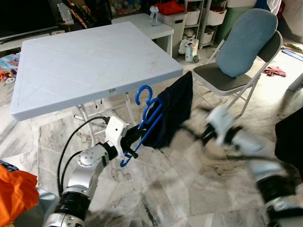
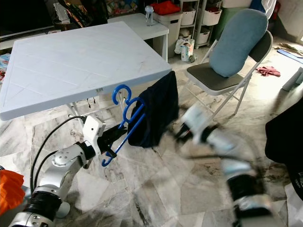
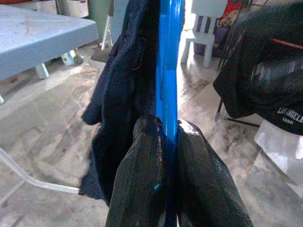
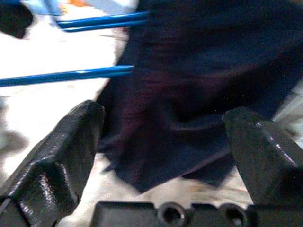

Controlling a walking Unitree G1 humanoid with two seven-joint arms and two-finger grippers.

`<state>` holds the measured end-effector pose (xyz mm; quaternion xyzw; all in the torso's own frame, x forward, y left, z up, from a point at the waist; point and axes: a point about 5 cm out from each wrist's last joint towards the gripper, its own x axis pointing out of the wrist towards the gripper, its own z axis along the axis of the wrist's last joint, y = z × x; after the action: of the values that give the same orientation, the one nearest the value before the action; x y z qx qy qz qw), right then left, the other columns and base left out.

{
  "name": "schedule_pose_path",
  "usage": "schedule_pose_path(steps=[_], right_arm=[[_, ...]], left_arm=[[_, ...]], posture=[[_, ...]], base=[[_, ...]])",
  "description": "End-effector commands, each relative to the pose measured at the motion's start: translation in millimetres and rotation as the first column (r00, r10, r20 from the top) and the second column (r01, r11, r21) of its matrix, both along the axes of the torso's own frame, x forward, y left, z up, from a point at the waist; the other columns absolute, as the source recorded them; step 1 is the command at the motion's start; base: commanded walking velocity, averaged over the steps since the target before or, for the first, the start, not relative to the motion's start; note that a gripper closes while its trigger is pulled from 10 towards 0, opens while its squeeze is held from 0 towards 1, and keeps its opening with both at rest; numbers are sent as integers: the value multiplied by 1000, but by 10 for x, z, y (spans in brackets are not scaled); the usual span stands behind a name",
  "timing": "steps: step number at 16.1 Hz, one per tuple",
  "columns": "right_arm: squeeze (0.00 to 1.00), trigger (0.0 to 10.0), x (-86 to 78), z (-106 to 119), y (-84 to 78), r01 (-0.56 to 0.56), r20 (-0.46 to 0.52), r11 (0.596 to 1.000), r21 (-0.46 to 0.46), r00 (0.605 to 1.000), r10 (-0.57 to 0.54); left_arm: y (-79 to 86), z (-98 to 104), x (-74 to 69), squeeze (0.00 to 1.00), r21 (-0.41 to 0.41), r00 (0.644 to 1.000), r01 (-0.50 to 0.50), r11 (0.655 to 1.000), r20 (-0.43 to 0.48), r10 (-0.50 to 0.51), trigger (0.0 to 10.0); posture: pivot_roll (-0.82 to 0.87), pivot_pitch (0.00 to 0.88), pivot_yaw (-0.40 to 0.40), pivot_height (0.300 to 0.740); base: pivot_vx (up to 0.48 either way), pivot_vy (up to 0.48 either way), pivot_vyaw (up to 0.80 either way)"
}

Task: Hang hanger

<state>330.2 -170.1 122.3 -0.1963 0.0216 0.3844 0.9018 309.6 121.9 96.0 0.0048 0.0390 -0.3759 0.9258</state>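
A blue plastic hanger with a dark navy garment draped over it is held up in front of the white folding table. My left gripper is shut on the hanger's lower bar; its black fingers pinch the blue bar in the left wrist view. My right gripper is blurred by motion, just right of the garment's lower edge. In the right wrist view its fingers stand wide apart, open, facing the navy cloth and the blue hanger bars.
A grey folding chair with a blue cushion stands to the right. An orange cloth lies at the lower left. A black garment hangs at the right edge. Marble floor lies open in front.
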Motion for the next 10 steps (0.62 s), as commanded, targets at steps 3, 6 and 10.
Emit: schedule_pose_path(steps=[3, 6, 10], right_arm=[[0, 10000, 32, -110, 203, 98, -14, 995, 35, 995, -97], [0, 10000, 81, -165, 330, 233, -27, 969, 85, 973, -231], [0, 0, 200, -170, 271, 389, -20, 917, 89, 921, -389]], left_arm=[[-46, 218, 24, 0, -13, 996, 37, 999, 85, -36, 2314], [-87, 238, -27, 0, -6, 993, 81, 997, 88, -81, 2510], [-127, 281, -80, 0, -2, 989, 113, 994, 97, -112, 2824]], posture=[[-128, 0, 13, 740], [-120, 0, 13, 740], [-113, 0, 14, 740]], base=[[0, 0, 0], [0, 0, 0], [0, 0, 0]])
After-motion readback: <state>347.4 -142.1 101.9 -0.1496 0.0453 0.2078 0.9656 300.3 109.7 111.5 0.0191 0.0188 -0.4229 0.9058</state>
